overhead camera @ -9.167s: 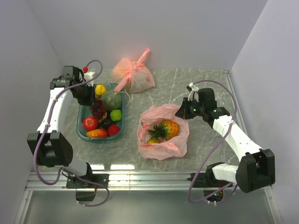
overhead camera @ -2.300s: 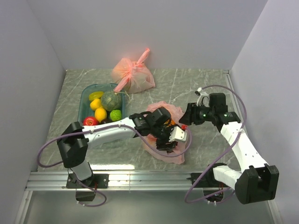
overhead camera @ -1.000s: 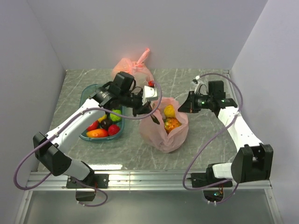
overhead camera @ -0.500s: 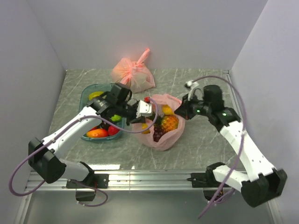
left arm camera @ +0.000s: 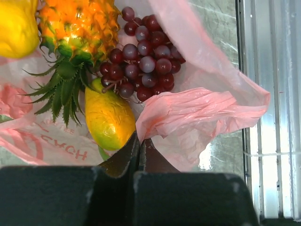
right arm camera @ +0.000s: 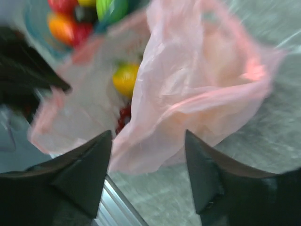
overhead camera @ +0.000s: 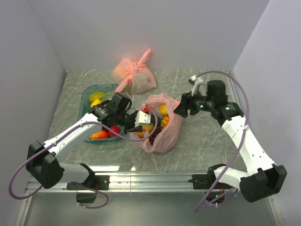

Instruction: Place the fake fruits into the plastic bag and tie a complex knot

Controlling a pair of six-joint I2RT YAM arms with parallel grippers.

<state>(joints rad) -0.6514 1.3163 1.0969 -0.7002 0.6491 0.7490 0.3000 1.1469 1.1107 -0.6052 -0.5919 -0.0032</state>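
Near the middle of the grey marbled table [overhead camera: 207,141] lies the plastic bag [overhead camera: 165,135], salmon pink and crinkled, with its mouth gaping toward the left. Inside it the left wrist view shows a pineapple [left arm camera: 77,23] with its green leaves pointing down, a bunch of purple grapes [left arm camera: 143,61] touching it, an orange-yellow mango [left arm camera: 108,120] just beside the leaves, and part of a yellow fruit [left arm camera: 16,26] at the upper edge. The left gripper [overhead camera: 141,118] sits at the bag's left rim with its fingers [left arm camera: 134,150] pressed together; whether any plastic is caught between them I cannot tell. The right gripper [right arm camera: 148,136] is at the bag's right side with its jaws standing well apart and nothing clamped; the pink film ahead of them is blurred in that view. Left of the bag is a teal tub [overhead camera: 86,100] holding a few more fruits, among them a yellow one [overhead camera: 96,101] and an orange one [overhead camera: 98,135]. A paler pink tied bag [overhead camera: 135,79] rests at the back of the table, close behind the tub and the open bag.
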